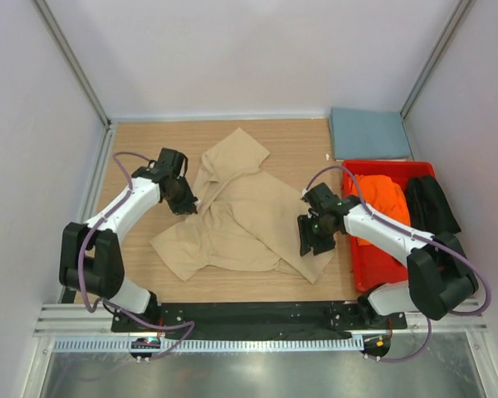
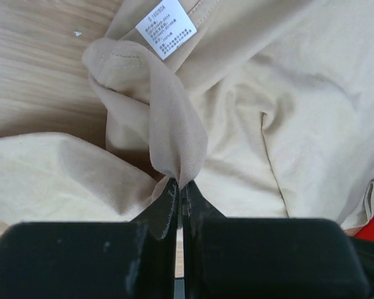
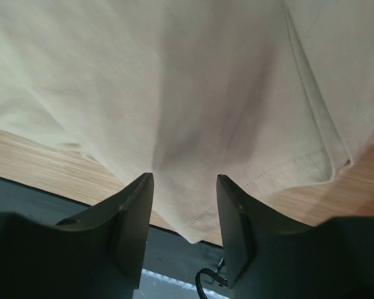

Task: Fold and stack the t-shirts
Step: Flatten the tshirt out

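The tan-beige t-shirt (image 1: 241, 215) lies crumpled in the middle of the table, with its white care label (image 2: 166, 28) showing. My left gripper (image 1: 185, 201) is shut on a raised fold of this shirt (image 2: 174, 143) at its left edge. My right gripper (image 1: 309, 240) is open just above the shirt's near right hem corner (image 3: 193, 212), a finger on each side. The orange t-shirt (image 1: 380, 199) and the black t-shirt (image 1: 432, 203) lie in the red bin (image 1: 373, 269). The slate blue-grey t-shirt (image 1: 369, 133) lies folded at the back right.
The red bin stands at the right side of the table, close to my right arm. Grey walls enclose the table at left, back and right. A black rail (image 1: 257, 313) runs along the near edge.
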